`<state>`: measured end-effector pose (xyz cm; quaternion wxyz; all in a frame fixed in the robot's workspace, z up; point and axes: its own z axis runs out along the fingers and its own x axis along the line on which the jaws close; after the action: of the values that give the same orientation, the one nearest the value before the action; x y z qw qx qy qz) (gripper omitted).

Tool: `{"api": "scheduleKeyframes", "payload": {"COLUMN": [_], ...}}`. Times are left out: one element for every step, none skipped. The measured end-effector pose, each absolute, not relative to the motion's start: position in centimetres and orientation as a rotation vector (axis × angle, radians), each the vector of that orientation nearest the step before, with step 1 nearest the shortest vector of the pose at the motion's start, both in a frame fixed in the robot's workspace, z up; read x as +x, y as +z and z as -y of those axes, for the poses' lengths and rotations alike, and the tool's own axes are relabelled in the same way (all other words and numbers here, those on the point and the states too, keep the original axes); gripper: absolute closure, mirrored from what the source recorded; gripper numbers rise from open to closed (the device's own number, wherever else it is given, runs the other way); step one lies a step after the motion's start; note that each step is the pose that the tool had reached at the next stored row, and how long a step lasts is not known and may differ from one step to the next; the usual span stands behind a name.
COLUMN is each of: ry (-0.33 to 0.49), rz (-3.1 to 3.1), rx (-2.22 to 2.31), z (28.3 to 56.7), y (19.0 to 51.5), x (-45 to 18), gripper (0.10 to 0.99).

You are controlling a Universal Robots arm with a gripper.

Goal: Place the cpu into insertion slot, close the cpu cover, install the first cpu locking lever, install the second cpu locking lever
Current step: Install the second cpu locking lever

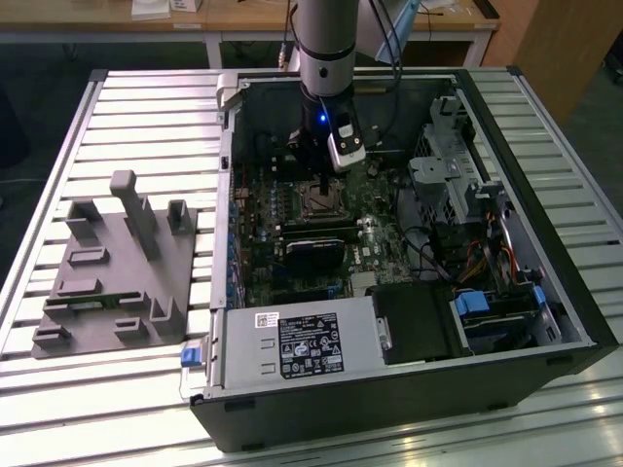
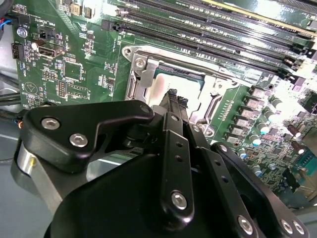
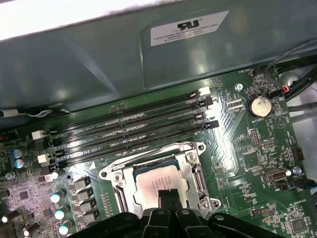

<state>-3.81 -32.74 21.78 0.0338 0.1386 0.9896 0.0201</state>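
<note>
While the arm reached straight down into the open black computer case [image 1: 409, 321] on the ribbed metal table [image 1: 136, 117], the exterior view showed its hand [image 1: 323, 183] hanging just over the insertion slot [image 1: 322, 202], a small square with a silver rim set in the green circuit board [image 1: 263, 263]. A grey moulded fixture plate [image 1: 112, 282] with upright blocks lay on the table at the exterior view's left, well apart from the case.

In the second wrist view the hand's [image 2: 173, 99] black fingers [image 2: 172, 106], thin and matte, stood close together with their tips over the cpu [image 2: 161, 91]; whether they touched it could not be told. The cpu, flat and pale metal, sat in the insertion slot [image 2: 136, 67].

In the first wrist view the cpu [image 3: 153, 181] lay inside the slot's shiny silver frame [image 3: 111, 176], beside long black memory slots [image 3: 133, 124], with the hand's [image 3: 170, 197] tips together over its near edge.
</note>
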Motion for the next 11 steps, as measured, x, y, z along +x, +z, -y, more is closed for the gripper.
{"api": "scheduleKeyframes", "payload": {"ry": [0.062, 0.061, 0.061, 0.062, 0.062, 0.062, 0.062, 0.062, 0.062, 0.062, 0.062], "rz": [-3.044, -3.044, -3.044, -3.044, -3.044, -3.044, -3.044, -3.044, -3.043, -3.043, -3.043], "rx": [0.426, 0.426, 0.426, 0.426, 0.426, 0.426, 0.426, 0.426, 0.426, 0.426, 0.426], "z": [32.7, 32.7, 32.7, 32.7, 32.7, 32.7, 32.7, 32.7, 32.7, 32.7, 32.7], "y": [21.8, 21.8, 21.9, 22.0, 22.1, 22.3, 22.4, 22.6, 22.8, 23.0, 23.2], "x": [-3.8, -3.8, -3.8, -3.8, -3.8, -3.8, -3.8, -3.8, -3.8, -3.8, -3.8], "gripper": [0.98, 0.98, 0.98, 0.98, 0.98, 0.98, 0.98, 0.98, 0.98, 0.98, 0.98]}}
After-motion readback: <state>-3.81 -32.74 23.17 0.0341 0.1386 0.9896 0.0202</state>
